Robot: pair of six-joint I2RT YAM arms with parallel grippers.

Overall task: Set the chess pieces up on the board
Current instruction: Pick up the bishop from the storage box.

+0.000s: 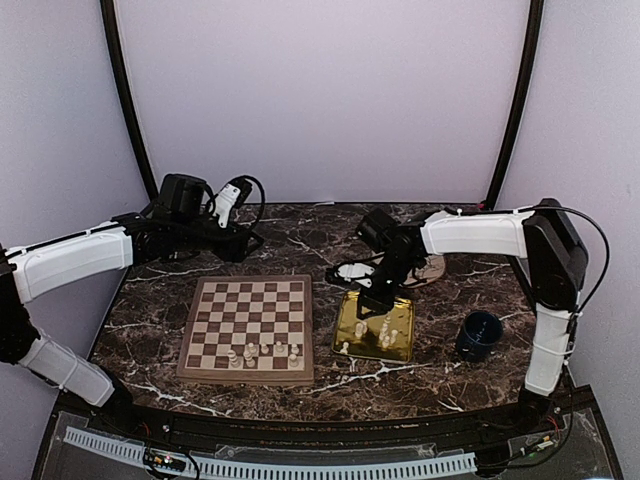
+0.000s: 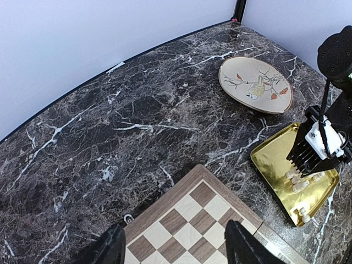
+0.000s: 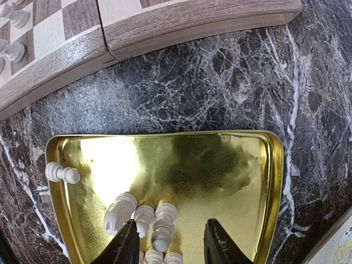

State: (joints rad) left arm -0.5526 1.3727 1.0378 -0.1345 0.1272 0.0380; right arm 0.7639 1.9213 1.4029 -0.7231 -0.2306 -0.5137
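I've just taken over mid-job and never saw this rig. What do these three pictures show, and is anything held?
Two robot arms with two-finger grippers work at a dark marble table. The wide picture looks down from above and behind; the other two come from wrist cameras. On it: a square wooden chessboard with some cream-white chess pieces, a shiny gold tray with more pieces, a blue cup, a painted cream plate. The left gripper hangs open and empty above the board's corner. The right gripper is open over the tray's pieces, seemingly gripping none.
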